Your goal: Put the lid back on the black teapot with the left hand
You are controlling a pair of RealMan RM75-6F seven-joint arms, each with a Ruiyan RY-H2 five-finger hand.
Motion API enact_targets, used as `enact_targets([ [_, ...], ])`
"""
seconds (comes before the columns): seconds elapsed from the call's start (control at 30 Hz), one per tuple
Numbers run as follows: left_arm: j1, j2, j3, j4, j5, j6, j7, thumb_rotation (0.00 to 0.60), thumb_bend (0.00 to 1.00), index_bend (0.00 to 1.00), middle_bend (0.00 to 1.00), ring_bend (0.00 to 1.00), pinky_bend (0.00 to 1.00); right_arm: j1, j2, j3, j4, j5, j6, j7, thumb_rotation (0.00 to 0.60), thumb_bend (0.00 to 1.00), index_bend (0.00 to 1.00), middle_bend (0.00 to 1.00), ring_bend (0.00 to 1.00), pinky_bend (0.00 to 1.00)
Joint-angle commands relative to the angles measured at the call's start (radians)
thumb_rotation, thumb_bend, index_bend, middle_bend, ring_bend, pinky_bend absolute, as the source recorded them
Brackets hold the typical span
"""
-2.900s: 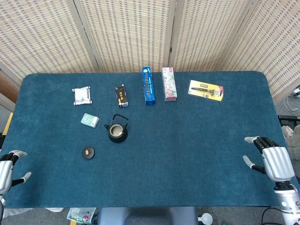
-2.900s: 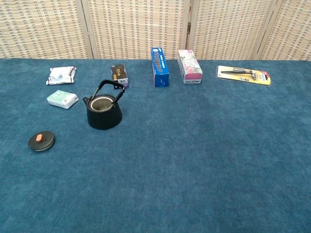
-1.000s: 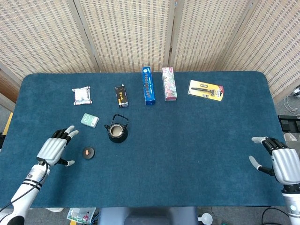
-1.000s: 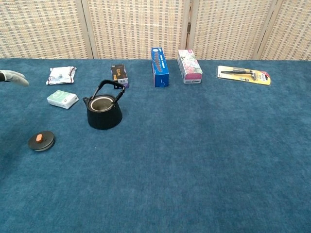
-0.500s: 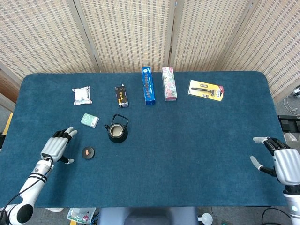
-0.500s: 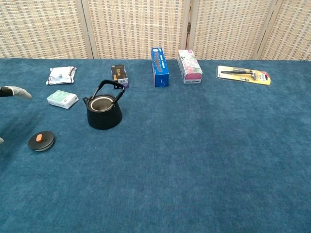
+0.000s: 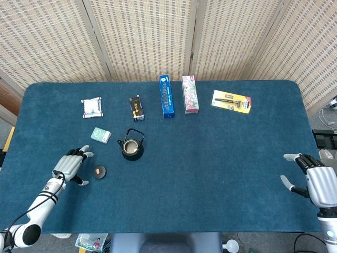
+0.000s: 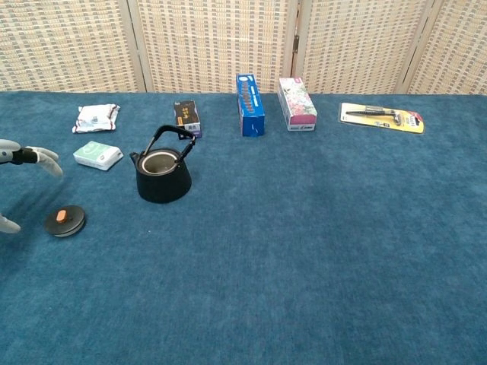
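The black teapot (image 7: 130, 147) (image 8: 162, 175) stands uncovered left of the table's middle, handle up. Its round black lid (image 7: 98, 171) (image 8: 64, 220) with an orange knob lies flat on the cloth to the front left of the pot. My left hand (image 7: 70, 164) (image 8: 23, 163) is open just left of the lid, fingers spread, thumb near the lid's edge, not touching it. My right hand (image 7: 315, 181) hovers open at the table's front right edge, holding nothing; only the head view shows it.
Behind the teapot lie a green-white packet (image 7: 100, 135), a white pouch (image 7: 91, 107), a small dark box (image 7: 137, 107), a blue box (image 7: 166, 95), a floral box (image 7: 190, 94) and a yellow carded tool (image 7: 231, 101). Blue cloth (image 7: 221, 158) covers the table.
My left hand has come in from the front left edge toward the lid and now sits right beside it. The right hand has drifted slightly to the right. Lid and teapot have not moved.
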State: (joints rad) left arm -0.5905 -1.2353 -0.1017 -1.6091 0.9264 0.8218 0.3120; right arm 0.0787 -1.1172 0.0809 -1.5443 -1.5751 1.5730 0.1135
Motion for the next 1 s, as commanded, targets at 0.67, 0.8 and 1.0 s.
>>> enact_targets([
  [0.67, -0.055, -0.074, 0.014, 0.042, -0.046, 0.023, 0.036, 0.600, 0.07, 0.29, 0.00, 0.00, 0.03, 0.001, 0.002, 0.000, 0.001, 0.001, -0.003, 0.002, 0.600, 0.26, 0.32, 0.38, 0.33, 0.48],
  [0.8, -0.051, -0.086, 0.030, 0.054, -0.052, 0.031, 0.043, 0.600, 0.07, 0.29, 0.00, 0.00, 0.03, 0.001, 0.002, 0.000, 0.001, 0.001, -0.003, 0.004, 0.600, 0.26, 0.32, 0.38, 0.33, 0.48],
  [1.0, -0.062, -0.095, 0.033, 0.053, -0.067, 0.032, 0.056, 0.600, 0.07, 0.29, 0.00, 0.00, 0.03, -0.001, 0.002, 0.001, 0.003, -0.001, 0.004, 0.011, 0.600, 0.26, 0.32, 0.38, 0.33, 0.48],
])
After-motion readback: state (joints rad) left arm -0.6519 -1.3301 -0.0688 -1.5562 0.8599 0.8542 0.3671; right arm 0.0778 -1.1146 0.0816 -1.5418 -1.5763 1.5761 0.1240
